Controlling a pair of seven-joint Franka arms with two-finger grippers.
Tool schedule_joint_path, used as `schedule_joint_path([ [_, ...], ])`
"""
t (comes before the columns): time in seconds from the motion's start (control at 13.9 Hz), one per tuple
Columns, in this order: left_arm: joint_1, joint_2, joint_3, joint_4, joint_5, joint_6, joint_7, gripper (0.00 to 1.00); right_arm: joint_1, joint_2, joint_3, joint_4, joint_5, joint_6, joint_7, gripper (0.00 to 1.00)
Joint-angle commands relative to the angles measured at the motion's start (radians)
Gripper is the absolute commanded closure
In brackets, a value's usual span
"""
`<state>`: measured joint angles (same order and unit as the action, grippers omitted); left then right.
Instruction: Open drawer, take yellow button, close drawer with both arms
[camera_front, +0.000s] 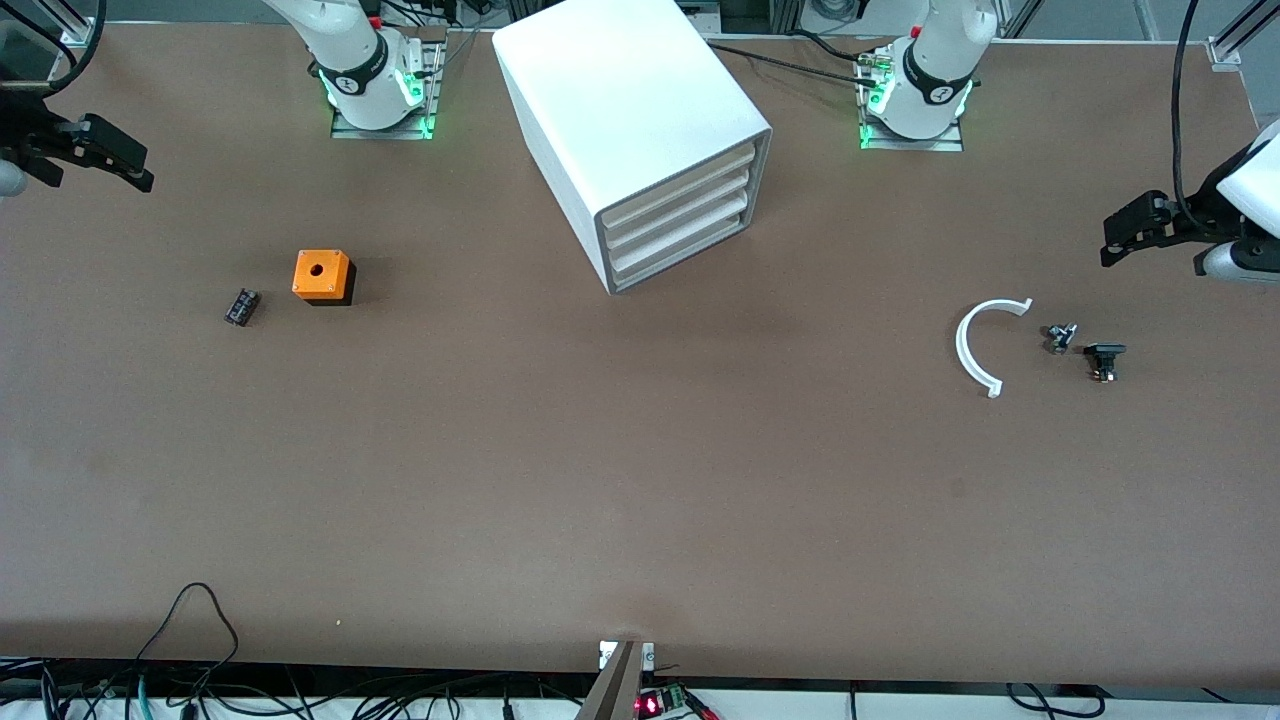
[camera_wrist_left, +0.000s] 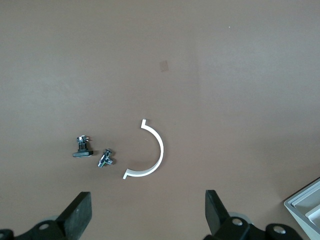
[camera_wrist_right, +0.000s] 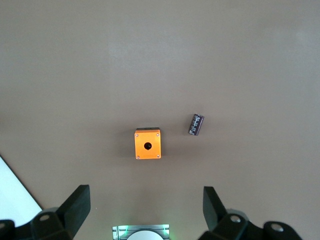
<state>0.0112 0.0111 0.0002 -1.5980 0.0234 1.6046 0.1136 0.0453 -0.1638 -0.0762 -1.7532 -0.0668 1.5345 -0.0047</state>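
Three drawers sit shut in the cabinet (camera_front: 640, 130), the top drawer (camera_front: 680, 180) included; button unseen; left tool (camera_front: 1135, 232) and right tool (camera_front: 105, 150) wait spread wide above the worktop's (camera_front: 600, 480) ends.

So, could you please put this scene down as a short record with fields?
cabinet: large white box cabinet, three drawers
top drawer: shut
button: not visible
left gripper: open, raised at its end of the table, waiting
right gripper: open, raised at its end
loose items: orange cube with a hole, white curved bracket
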Motion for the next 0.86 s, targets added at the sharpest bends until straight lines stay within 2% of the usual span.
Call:
schedule_joint_path([
  [0.0,-0.003,0.015,0.004,0.032,-0.02,-0.009,0.017,0.0,0.002,0.003,0.003,0.012,0.004,-0.005,-0.006,0.0],
  [0.29,-0.008,0.063,0.001,0.015,-0.028,-0.006,0.023,0.0,0.002,0.006,0.004,0.014,0.002,0.027,-0.006,0.0],
  [0.43,-0.008,0.066,-0.047,0.0,-0.031,-0.009,0.023,0.0,0.002,0.006,0.004,0.014,0.001,0.041,-0.008,0.0],
  [0.79,-0.016,0.16,-0.054,-0.008,-0.074,-0.006,0.063,0.0,0.002,0.006,0.001,0.014,0.013,0.036,0.008,0.0],
])
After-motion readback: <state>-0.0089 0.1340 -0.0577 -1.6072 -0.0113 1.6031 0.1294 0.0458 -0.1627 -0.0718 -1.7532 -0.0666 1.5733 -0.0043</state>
